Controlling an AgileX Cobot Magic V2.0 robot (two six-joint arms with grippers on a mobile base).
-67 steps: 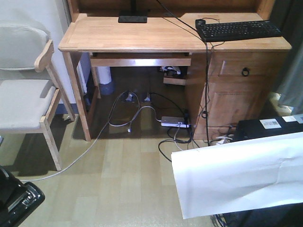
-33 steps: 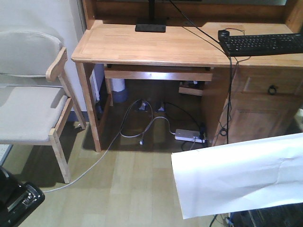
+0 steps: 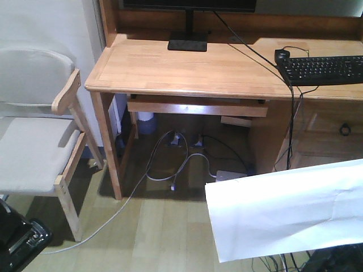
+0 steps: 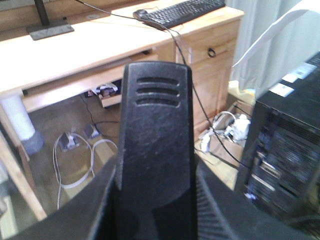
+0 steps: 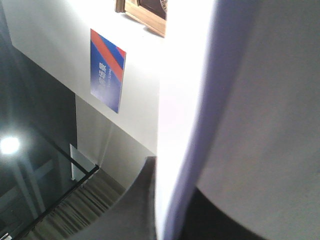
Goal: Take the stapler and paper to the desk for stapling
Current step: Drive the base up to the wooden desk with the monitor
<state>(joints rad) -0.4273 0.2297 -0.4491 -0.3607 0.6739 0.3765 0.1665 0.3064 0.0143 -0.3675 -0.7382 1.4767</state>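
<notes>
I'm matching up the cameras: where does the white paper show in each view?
Front view: the paper fills the lower right, held up before the desk.
Left wrist view: only a sliver at the top right corner.
Right wrist view: close up, a bright band down the middle.
Shared landmark: the black keyboard, in the front and left wrist views only.

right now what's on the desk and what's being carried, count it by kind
on the desk:
monitor: 1
keyboard: 1
mouse: 1
carried, not on it yet:
paper: 1
stapler: 1
total: 5
</notes>
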